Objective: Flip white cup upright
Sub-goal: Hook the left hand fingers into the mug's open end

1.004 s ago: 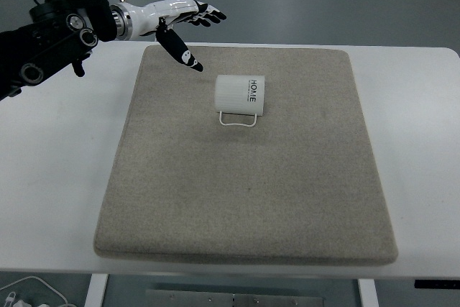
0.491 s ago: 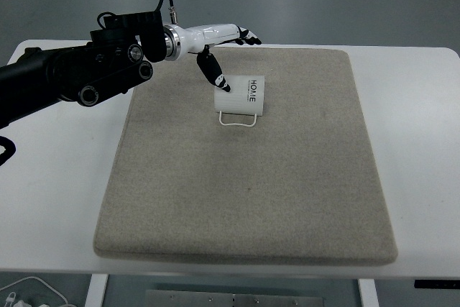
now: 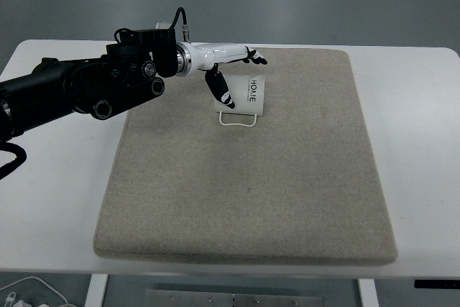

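Observation:
The white cup [image 3: 253, 95] lies on its side on the beige mat [image 3: 251, 192], its wire handle [image 3: 237, 120] flat on the mat towards me and its printed end to the right. My left hand [image 3: 241, 78] reaches in from the left and straddles the cup's left end. Its thumb [image 3: 221, 90] hangs down across the cup's near left side, and its fingers [image 3: 251, 55] stretch out over the far side. The hand is open, spread around the cup without closing on it. The right arm is out of view.
The mat covers most of a white table [image 3: 57, 177]. My black left forearm [image 3: 86, 88] lies over the table's back left part. White cables [image 3: 29, 292] lie on the floor at the bottom left.
My left hand has moved right and towards me, from beyond the mat's back left corner to the cup, and its thumb now reaches down beside the cup's left end. The cup has not moved.

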You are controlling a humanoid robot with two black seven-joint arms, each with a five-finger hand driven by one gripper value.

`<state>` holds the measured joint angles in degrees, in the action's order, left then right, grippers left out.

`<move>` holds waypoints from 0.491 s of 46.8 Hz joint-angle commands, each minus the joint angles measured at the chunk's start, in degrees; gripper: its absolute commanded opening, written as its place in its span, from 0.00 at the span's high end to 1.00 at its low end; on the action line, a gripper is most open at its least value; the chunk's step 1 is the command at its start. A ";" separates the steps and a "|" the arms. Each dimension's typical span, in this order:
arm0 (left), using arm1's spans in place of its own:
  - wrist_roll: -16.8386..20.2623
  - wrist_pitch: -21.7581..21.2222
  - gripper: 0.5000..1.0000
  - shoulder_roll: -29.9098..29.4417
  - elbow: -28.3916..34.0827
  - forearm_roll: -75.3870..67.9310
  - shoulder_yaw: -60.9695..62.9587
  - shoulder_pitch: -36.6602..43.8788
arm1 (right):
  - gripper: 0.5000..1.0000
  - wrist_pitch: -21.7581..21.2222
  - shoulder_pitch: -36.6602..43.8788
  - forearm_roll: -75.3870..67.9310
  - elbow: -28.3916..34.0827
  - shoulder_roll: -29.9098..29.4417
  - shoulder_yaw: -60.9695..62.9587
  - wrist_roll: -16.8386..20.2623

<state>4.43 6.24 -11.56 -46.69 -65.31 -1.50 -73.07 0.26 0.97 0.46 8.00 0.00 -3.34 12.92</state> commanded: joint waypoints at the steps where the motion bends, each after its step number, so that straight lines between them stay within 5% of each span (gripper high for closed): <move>1: -0.21 -0.08 0.02 1.19 1.07 0.01 0.01 1.09 | 0.14 0.00 0.00 0.06 0.00 0.00 0.00 0.00; 10: -0.21 -4.12 0.02 2.95 3.27 0.01 0.01 2.32 | 0.14 0.00 0.00 0.06 0.00 0.00 0.00 0.00; 23: -0.21 -4.48 0.02 3.56 3.28 0.10 0.01 2.94 | 0.14 0.00 0.00 -0.02 0.00 0.00 0.00 0.00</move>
<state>4.19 1.76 -8.03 -43.41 -65.24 -1.49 -70.42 0.26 0.96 0.51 8.00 0.00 -3.34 12.92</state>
